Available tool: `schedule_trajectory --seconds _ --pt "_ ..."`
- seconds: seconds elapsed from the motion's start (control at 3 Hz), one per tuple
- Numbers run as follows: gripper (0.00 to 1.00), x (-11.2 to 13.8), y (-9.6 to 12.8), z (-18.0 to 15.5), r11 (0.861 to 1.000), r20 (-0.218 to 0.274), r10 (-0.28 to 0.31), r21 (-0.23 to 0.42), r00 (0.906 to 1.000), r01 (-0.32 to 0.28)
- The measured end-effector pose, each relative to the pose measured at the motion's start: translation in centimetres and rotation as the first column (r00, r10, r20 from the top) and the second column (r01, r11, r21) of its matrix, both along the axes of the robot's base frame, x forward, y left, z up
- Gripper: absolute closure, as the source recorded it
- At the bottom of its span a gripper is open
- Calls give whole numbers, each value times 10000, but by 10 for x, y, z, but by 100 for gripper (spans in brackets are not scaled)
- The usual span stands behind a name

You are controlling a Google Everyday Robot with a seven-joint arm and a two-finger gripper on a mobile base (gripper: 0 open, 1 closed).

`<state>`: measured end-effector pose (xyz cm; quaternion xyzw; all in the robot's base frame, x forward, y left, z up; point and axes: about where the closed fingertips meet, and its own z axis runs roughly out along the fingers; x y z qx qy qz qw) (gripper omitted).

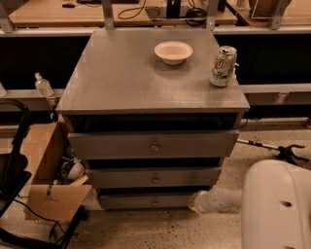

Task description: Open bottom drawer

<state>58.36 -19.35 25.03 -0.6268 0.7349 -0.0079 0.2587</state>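
Speckled floor point(146, 231) holds a cardboard box point(53, 202); desks point(48, 12) stand behind.

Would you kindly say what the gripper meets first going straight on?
Probably the right end of the grey wooden bottom drawer front; the gripper, low beside it, points left. Depth is unclear.

Upper arm shell point(274, 216): large, smooth, rounded casing in glossy white, filling the lower right corner.
Mark: one small dark round spot, like a screw recess, on the shell's upper face.
Forearm point(221, 201): slimmer white cylinder with a thicker collar towards its end.
Gripper point(193, 202): pale, cream-tinted tip at the forearm's far end, low by the right end of the bottom drawer point(146, 201); finer detail too dim to tell.
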Motion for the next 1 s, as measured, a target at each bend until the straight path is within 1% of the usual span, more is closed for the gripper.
schedule_trajectory --seconds 0.33,0.67,1.0 --pt "100 -99 29 -7 9910 -602 1173 719 9913 -1129" --pt "100 -118 34 -10 9894 -824 1235 869 9889 -1163" --pt "100 -94 26 -10 9925 -372 1099 571 9933 -1077"
